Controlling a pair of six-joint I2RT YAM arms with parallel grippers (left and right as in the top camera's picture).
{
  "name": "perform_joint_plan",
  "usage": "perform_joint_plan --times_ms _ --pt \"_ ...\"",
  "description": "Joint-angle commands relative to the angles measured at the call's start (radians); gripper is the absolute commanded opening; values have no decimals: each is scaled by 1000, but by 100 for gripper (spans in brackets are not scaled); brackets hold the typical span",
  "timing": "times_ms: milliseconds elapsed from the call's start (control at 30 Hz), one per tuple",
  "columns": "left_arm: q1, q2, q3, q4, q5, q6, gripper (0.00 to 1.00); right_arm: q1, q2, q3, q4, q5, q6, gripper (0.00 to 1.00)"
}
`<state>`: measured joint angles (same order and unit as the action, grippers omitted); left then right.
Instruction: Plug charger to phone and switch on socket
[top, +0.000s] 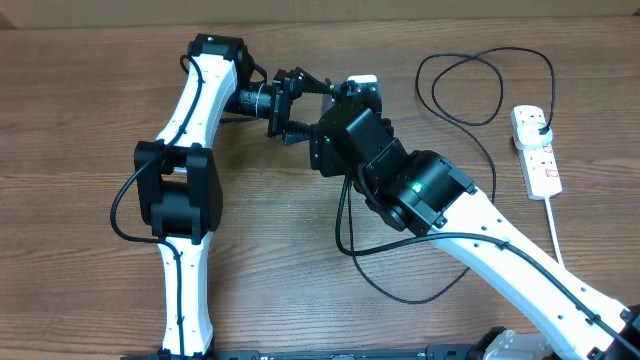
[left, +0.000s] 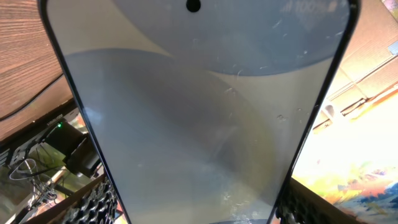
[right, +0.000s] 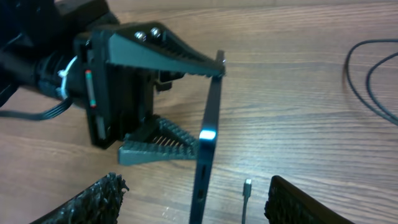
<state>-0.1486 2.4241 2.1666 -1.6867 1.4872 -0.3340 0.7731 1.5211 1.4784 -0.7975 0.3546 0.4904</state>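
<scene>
My left gripper (top: 296, 104) is shut on the phone (left: 199, 112) and holds it above the table. The screen fills the left wrist view, with a jaw on each long side. In the right wrist view the phone (right: 208, 143) stands edge-on, clamped by the left gripper (right: 163, 99). My right gripper (right: 196, 186) is open, its fingers wide on either side of the phone's near end. The charger's connector tip (right: 247, 186) lies between the phone's edge and the right finger, apart from both. The charger cable (top: 480, 85) loops toward the socket (top: 537, 150), where its white plug (top: 540, 126) sits.
The socket's thick white lead (top: 556, 235) runs toward the front right. A thin black cable (top: 400, 290) curves on the wood under my right arm (top: 420, 190). The left arm (top: 185, 180) stretches along the left side.
</scene>
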Motion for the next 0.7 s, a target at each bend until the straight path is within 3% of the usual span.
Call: perform_joint_plan --times_ms 0,533,667 --pt "-2 -12 23 -3 29 -2 66 1 41 20 11 56 7 73" --pt "-2 -12 23 -3 29 -3 66 0 60 20 59 90 8 53" --pt "-2 -12 23 -4 29 -3 67 0 60 20 53 90 8 53"
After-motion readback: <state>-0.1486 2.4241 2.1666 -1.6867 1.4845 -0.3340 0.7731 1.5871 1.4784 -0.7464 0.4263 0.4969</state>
